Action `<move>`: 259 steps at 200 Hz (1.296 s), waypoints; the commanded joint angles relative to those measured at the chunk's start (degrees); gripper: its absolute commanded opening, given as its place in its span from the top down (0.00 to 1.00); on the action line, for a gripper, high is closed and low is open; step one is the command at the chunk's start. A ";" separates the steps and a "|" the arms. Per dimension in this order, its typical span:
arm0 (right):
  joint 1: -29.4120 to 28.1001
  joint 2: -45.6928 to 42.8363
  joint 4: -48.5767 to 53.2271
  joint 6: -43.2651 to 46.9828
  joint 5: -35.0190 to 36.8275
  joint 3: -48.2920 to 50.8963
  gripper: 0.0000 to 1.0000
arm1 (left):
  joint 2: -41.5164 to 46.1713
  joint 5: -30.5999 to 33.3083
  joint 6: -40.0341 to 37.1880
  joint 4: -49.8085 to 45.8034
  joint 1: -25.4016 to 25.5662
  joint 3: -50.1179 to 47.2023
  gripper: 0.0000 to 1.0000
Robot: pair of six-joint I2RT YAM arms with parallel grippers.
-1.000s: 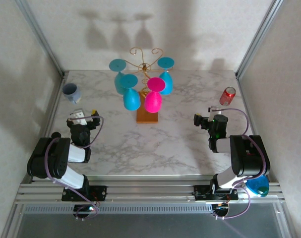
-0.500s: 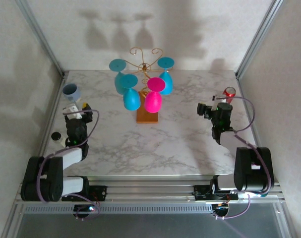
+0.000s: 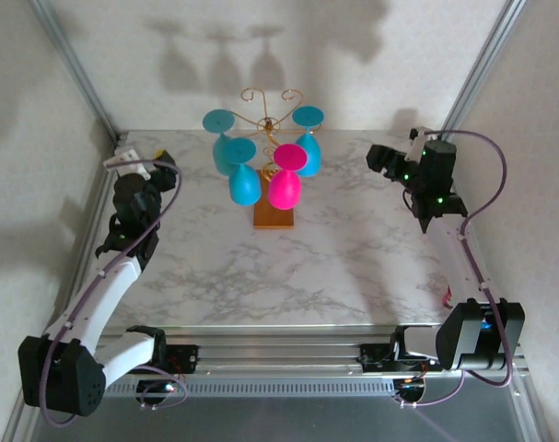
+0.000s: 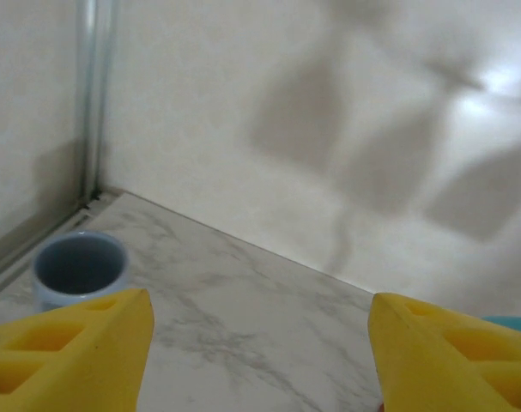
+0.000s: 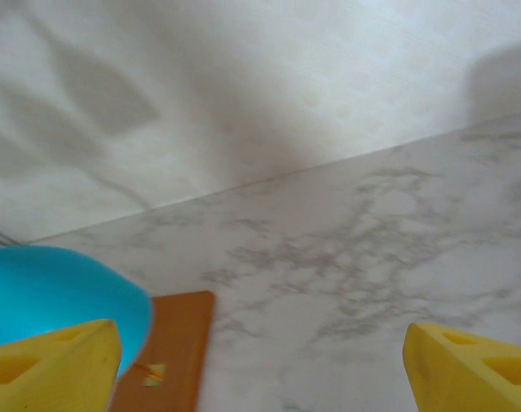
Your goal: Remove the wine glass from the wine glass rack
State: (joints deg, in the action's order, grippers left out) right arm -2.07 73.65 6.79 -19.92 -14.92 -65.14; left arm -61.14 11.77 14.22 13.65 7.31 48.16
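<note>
- Marble table [image 3: 334, 267]: lies under and ahead of both grippers. Neither gripper touches it.
- Wine glass rack [image 3: 273, 219]: stands between the two grippers, to the right of the left one and to the left of the right one, well apart from both. In the right wrist view, its wooden base [image 5: 170, 343] sits low and just inside that gripper's left finger.
- Wine glasses: all hang bowl-down from the rack's gold arms. The pink wine glass [image 3: 285, 184] is at the front with a blue wine glass [image 3: 244, 184] just beside it, and two more blue ones hang behind. One blue bowl [image 5: 54, 292] shows just above the right gripper's left fingertip.
- Left gripper [image 3: 122, 158]: raised near the table's far left corner. Its yellow fingers [image 4: 71, 352] stand wide apart with nothing between them.
- Right gripper [image 3: 380, 158]: raised at the far right and facing the rack. Its fingers [image 5: 45, 365] are spread wide and it holds nothing.
- Blue cup [image 4: 78, 266]: stands on the table just ahead of the left gripper's left finger, by the corner post.
</note>
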 commanded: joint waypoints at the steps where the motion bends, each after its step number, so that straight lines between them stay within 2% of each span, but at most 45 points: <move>1: -0.03 1.33 6.83 -5.49 -7.60 -5.43 0.14 | -0.74 -2.19 1.82 -13.49 1.35 7.65 0.34; 51: -1.34 5.97 4.01 -11.77 -19.94 -13.91 0.14 | -3.35 -6.49 2.52 -20.85 3.85 19.34 0.36; 114: -7.34 14.87 5.40 -13.05 -21.22 -26.38 0.12 | -6.29 -12.37 3.25 -22.93 6.00 27.86 0.38; 192: -9.86 25.87 4.21 -15.64 -21.37 -36.33 0.15 | -11.21 -16.78 3.54 -22.64 6.91 31.72 0.40; 212: -10.51 27.92 3.69 -16.34 -21.94 -38.40 0.19 | -12.18 -16.78 3.65 -22.46 7.15 31.81 0.40; 259: -10.78 30.33 4.49 -16.70 -22.78 -41.40 0.39 | -13.47 -17.04 4.06 -21.91 7.73 32.04 0.40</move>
State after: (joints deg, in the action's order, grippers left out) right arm -12.64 103.63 11.81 -35.88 -36.12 -104.47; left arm -74.39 -3.81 17.41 -8.86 14.39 78.24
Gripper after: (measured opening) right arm 0.642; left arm 0.598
